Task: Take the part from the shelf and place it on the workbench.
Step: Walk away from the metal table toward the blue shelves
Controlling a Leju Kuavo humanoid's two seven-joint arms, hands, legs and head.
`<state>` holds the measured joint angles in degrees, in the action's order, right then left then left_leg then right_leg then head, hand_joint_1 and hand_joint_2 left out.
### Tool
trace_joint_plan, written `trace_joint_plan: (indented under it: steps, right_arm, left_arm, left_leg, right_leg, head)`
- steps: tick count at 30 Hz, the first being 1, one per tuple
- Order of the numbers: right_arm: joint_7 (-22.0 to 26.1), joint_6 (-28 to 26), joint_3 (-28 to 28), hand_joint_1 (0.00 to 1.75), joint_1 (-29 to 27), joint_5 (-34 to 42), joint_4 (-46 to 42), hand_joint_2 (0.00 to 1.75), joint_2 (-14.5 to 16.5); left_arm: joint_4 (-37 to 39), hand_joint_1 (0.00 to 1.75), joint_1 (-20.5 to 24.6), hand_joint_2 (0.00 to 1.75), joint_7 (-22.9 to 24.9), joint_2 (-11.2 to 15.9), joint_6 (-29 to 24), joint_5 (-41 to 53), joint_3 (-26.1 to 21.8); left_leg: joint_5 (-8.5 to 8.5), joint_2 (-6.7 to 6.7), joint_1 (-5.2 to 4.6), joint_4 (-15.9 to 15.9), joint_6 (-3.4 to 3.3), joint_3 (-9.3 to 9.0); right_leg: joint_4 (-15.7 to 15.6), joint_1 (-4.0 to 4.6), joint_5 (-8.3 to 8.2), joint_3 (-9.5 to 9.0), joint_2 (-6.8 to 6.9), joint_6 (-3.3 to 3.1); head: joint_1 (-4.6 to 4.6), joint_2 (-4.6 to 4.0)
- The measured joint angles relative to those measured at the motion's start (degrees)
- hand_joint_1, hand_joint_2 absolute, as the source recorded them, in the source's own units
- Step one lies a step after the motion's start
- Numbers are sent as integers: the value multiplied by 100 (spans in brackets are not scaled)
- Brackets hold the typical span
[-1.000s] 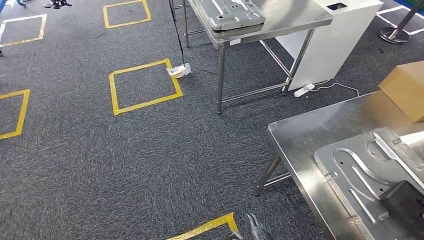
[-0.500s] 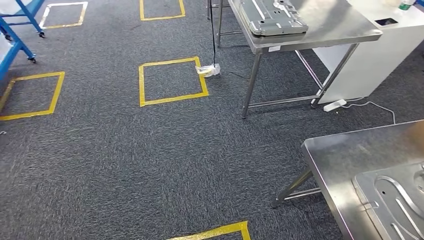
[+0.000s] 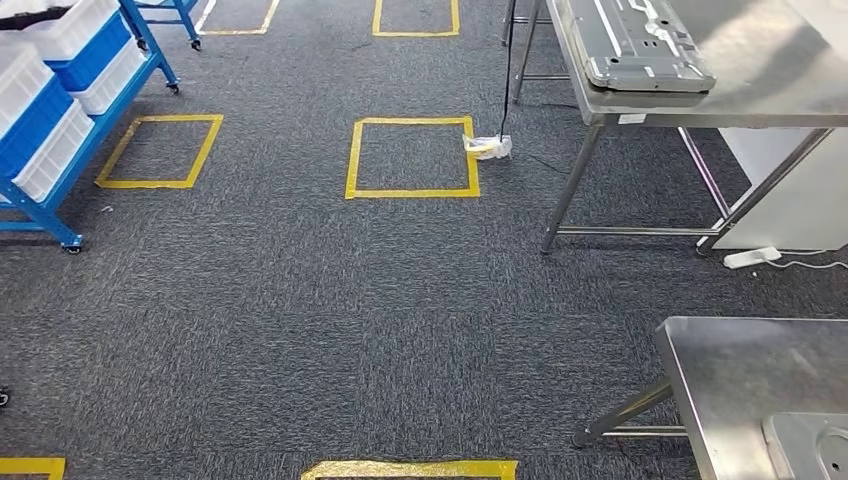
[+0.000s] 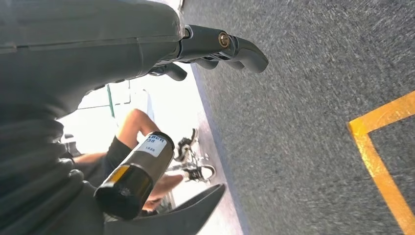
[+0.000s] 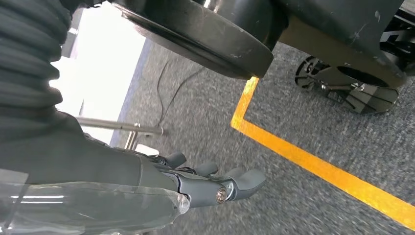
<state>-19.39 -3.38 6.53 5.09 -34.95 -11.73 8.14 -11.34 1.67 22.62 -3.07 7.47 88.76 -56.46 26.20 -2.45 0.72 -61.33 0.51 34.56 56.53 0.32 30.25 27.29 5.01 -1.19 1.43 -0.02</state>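
Head view had swung leftward across the carpet: the near table (image 3: 740, 370) with its metal part (image 3: 810, 455) had slid to the lower right corner, and a blue shelf cart (image 3: 60, 120) with white bins had come in at upper left. Both the left hand (image 4: 215, 46) and the right hand (image 5: 215, 183) hung loosely spread, holding nothing. Judging by this, the robot was turning toward the shelf for another part.

I see a rough dark grey carpet floor (image 3: 300, 300), a brushed, dully reflective steel workbench (image 3: 740, 360), a matt pressed grey metal panel (image 3: 640, 45) and smooth white plastic bins (image 3: 45, 165).
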Motion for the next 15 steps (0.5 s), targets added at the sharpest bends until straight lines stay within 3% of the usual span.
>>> trace_joint_plan:
  steps: [2,4,6,7,8,10,11,12,13,15]
  right_arm:
    - [-2,5,-1,0,2,-26,1,175,-7]
    - [-10,19,-7,0,16,-77,1,175,-9]
    - [-15,38,-18,0,30,-124,-1,175,-10]
    - [-13,46,-22,0,39,-136,-1,175,-10]
    - [-10,55,-24,0,51,-140,-1,175,-10]
    - [-7,63,-23,0,97,-142,-1,175,-9]
    - [-9,64,-23,0,114,-143,-1,175,-9]
    - [-17,59,-23,0,124,-146,-1,175,-9]
    - [-29,47,-23,0,118,-151,0,175,-8]
    - [-47,6,-22,0,78,-155,7,175,-7]
  left_arm:
    - [-6,0,10,175,1,6,-4,2,0]
    - [-11,0,-4,175,-8,11,-3,7,1]
    - [-11,0,-15,175,-53,15,25,7,2]
    - [-11,0,-10,175,-86,16,49,4,2]
    - [-11,0,-4,175,-121,20,74,1,2]
    - [-13,0,8,175,-167,31,105,-2,1]
    - [-13,0,9,175,-178,37,107,-3,0]
    - [-13,0,10,175,-177,40,101,-2,0]
    - [-13,0,13,175,-173,42,93,0,0]
    - [-13,0,21,175,-164,42,85,13,-1]
  left_leg:
    - [-18,-68,-40,288,-82,-150]
    - [-29,44,-39,302,-157,-143]
    - [-54,138,-14,348,-223,-159]
    - [-69,184,-1,369,-253,-167]
    - [-75,233,-9,373,-271,-162]
    - [-78,356,-25,367,-288,-154]
    - [-77,435,-31,359,-290,-156]
    - [-75,520,-34,347,-288,-161]
    - [-72,611,-34,331,-282,-166]
    - [-67,783,-32,290,-254,-140]
  right_leg:
    - [10,24,42,-21,97,60]
    - [6,30,69,-48,158,110]
    - [169,14,214,-10,-58,163]
    - [404,4,369,87,-221,182]
    - [759,-6,561,240,-382,188]
    - [1481,-1,844,562,-478,183]
    - [1636,2,834,628,-488,176]
    - [1568,1,706,594,-499,165]
    - [1288,-6,485,472,-532,151]
    - [590,-30,117,190,-792,126]
  head:
    - [6,0]
    - [9,1]
    - [15,1]
    - [18,1]
    - [22,0]
    - [21,1]
    - [21,1]
    - [20,1]
    - [21,1]
    - [21,0]
